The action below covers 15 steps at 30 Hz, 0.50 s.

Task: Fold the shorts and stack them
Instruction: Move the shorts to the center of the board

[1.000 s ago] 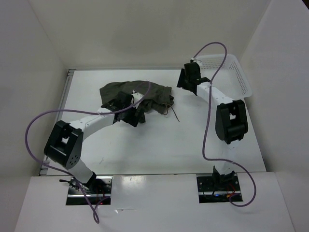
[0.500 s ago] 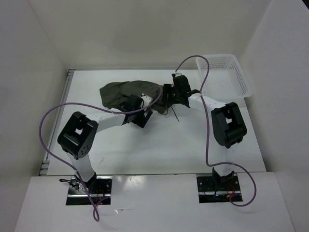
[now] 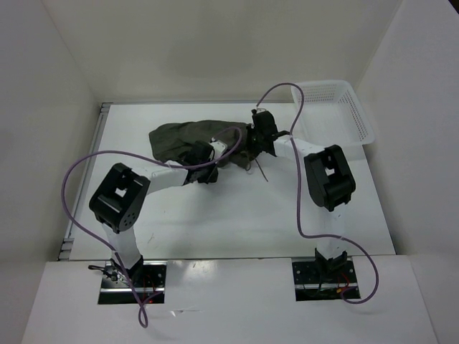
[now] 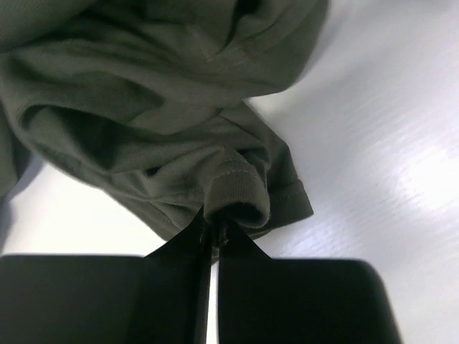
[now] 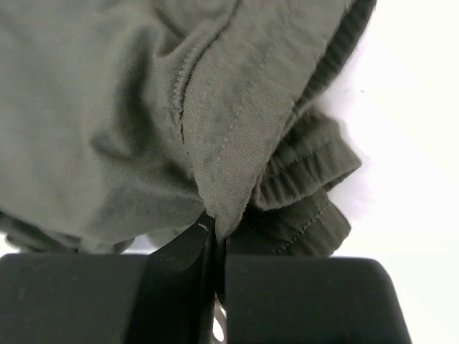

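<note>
The dark olive-green shorts (image 3: 183, 136) lie crumpled on the white table toward the back, a thin drawstring (image 3: 262, 173) trailing off their right side. My left gripper (image 3: 213, 163) sits at the near edge of the heap, shut on a hemmed fold of the shorts (image 4: 237, 193). At the heap's right end my right gripper (image 3: 252, 143) is shut on a ribbed edge of the shorts (image 5: 237, 172), with the gathered waistband (image 5: 308, 172) bunched beside its fingers.
A white plastic lattice basket (image 3: 337, 107) stands at the table's back right corner. Purple cables loop over both arms. White walls close in the table on the left, back and right.
The right arm swung from the basket over to the shorts' right end. Both grippers have gone from open to shut on the cloth. The left arm drew nearer the heap.
</note>
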Available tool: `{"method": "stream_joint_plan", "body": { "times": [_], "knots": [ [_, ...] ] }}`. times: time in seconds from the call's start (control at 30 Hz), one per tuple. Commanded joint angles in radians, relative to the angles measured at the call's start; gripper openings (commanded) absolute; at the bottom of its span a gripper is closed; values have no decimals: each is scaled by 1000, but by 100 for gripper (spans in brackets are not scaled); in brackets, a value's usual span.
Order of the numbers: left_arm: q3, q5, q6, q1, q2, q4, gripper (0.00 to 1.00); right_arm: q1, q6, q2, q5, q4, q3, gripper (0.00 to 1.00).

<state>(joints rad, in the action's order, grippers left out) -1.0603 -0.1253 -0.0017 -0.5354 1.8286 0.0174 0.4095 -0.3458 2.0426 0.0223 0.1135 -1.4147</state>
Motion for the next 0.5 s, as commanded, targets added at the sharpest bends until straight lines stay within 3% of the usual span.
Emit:
{"method": "stream_joint_plan", "body": {
  "times": [0.0, 0.07, 0.2, 0.33, 0.37, 0.4, 0.43, 0.47],
  "knots": [
    [10, -49, 2, 15, -86, 94, 0, -5, 56, -189, -33, 56, 22, 0],
    [19, -50, 2, 76, -191, 197, 0, -5, 80, -339, 31, 106, 46, 0],
    [19, 4, 2, 347, -348, 334, 0, -52, 73, -557, 123, 150, 94, 1],
    [28, 33, 2, 422, -402, 322, 0, -159, 19, -466, 98, 150, -47, 10],
    [28, 50, 2, 422, -402, 322, 0, -169, 19, -411, 82, 150, -93, 21],
    [28, 68, 2, 422, -402, 322, 0, -181, 34, -292, 82, 150, -183, 49],
    [19, 90, 2, 395, -402, 322, 0, -181, 34, -229, 91, 150, -237, 71],
    [19, 90, 2, 382, -402, 332, 0, -181, 34, -167, 115, 202, -368, 80]
  ]
}}
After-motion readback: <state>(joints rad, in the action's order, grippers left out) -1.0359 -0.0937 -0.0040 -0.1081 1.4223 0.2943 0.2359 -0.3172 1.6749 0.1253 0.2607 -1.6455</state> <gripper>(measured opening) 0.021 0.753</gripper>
